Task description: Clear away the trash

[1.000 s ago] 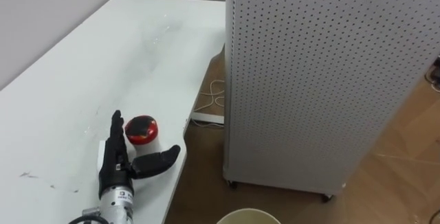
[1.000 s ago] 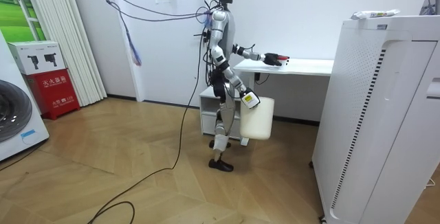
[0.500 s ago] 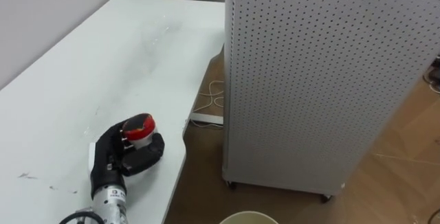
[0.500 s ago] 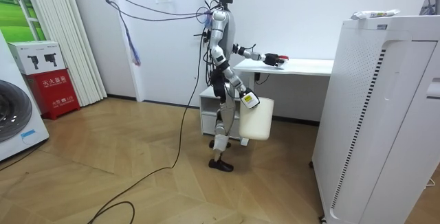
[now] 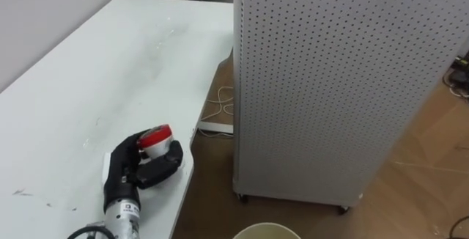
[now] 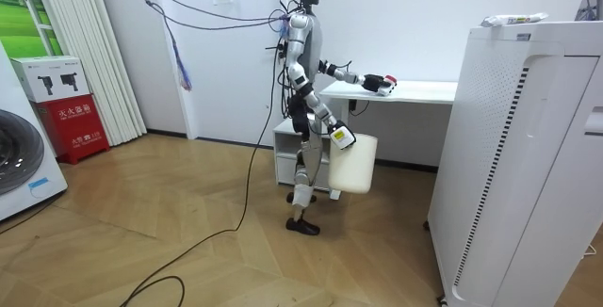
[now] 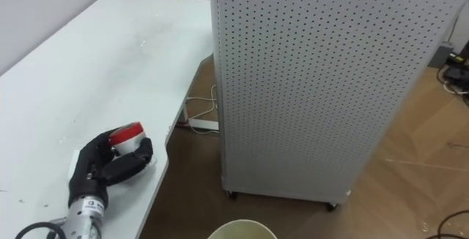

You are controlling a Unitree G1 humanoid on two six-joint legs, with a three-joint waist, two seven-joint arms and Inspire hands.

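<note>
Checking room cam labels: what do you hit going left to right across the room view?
Washing machine → red and white box → cream bin → white table → white perforated cabinet. The left hand, shut on the red piece, overlaps the table's end, so it is left out.
</note>
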